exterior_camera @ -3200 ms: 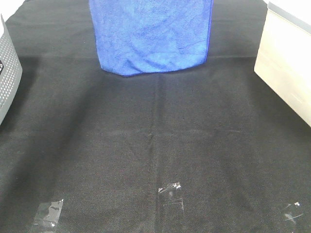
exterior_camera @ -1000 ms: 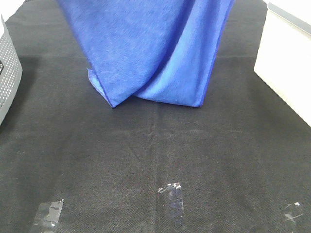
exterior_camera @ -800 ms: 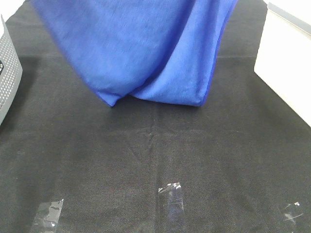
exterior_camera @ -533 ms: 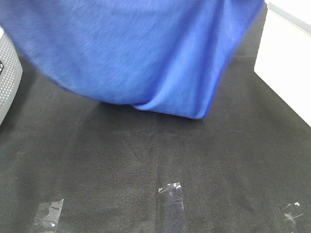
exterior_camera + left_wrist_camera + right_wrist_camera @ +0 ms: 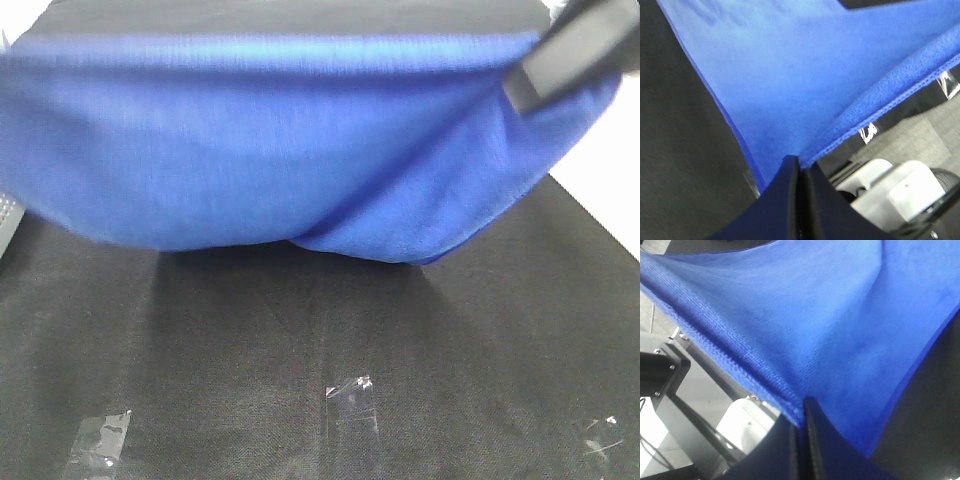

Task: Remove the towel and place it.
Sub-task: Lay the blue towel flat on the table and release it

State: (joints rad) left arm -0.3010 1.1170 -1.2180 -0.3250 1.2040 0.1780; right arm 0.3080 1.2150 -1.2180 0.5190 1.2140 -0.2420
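though the high view blurs, wrist views show both jaws pinching the towel (image 5: 790, 75).

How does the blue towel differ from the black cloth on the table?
The towel is bright blue and hangs stretched, sagging in the middle; the black cloth is dark and lies flat. The black cloth carries bits of clear tape; the towel shows none. Both are fabric sheets.

Towel (image 5: 270, 150) pulled wide across view, nearer camera; right pincer (image 5: 560, 70) now visible.
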